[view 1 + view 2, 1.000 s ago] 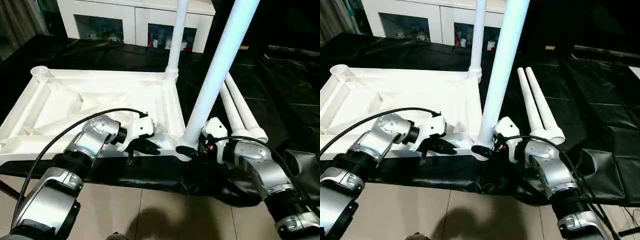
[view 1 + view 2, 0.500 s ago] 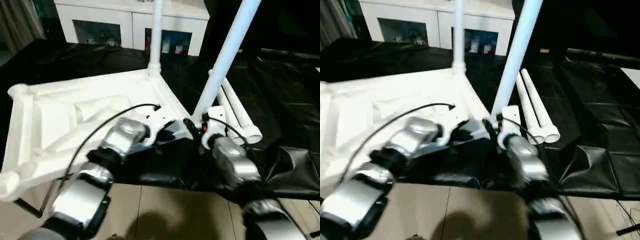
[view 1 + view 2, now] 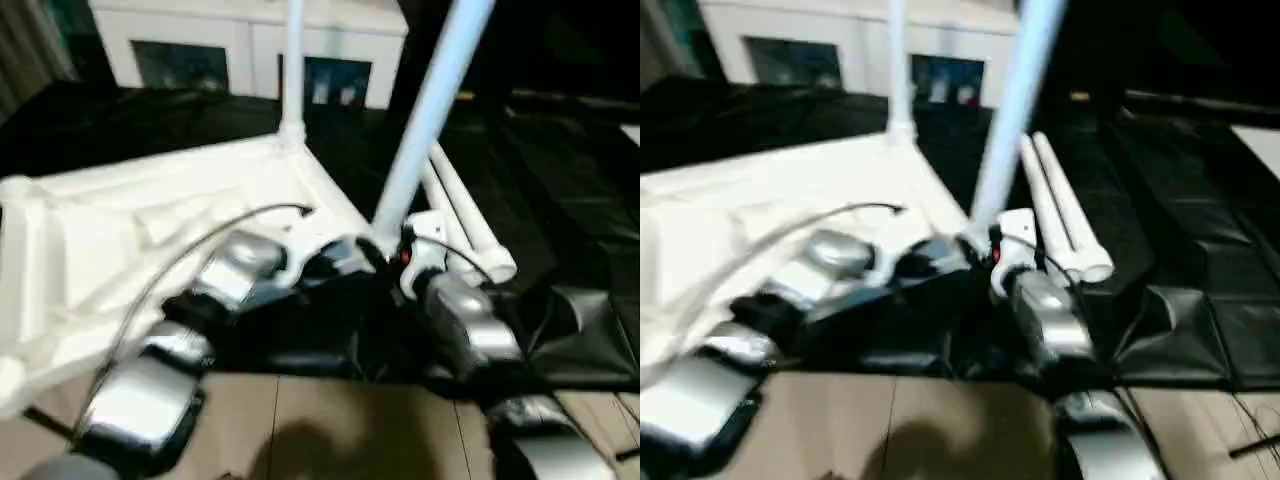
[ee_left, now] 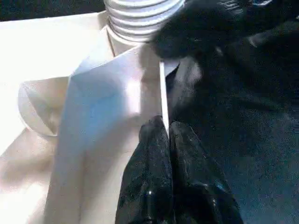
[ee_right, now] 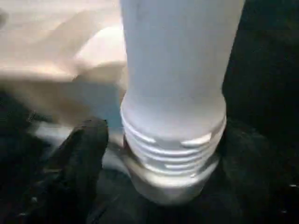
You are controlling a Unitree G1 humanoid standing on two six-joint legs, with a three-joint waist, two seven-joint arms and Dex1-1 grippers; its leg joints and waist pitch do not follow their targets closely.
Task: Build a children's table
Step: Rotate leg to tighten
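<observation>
- On the big black-covered work table (image 3: 560, 150) lies one children's table (image 3: 120, 230), white, upside down, with its ribbed underside facing up and one end hanging past the near edge.
- Four white legs can be counted. One far leg (image 3: 294, 60) stands up in the far corner socket. One near leg (image 3: 430, 100) leans up from the near corner socket. Two loose legs (image 3: 470, 225) lie side by side on the black cover, just beside that near corner.
- At the near corner the left gripper (image 4: 168, 135) has its two black fingers pressed together on the thin white edge of the table top.
- Around the ribbed bottom end of the near leg sits the right gripper (image 5: 170, 149), one black finger on each side. Whether they press the leg cannot be told.
- Behind the work table stands one white cabinet (image 3: 250, 40) with glass doors.
- Below the near edge is brown floor (image 3: 320, 420).
</observation>
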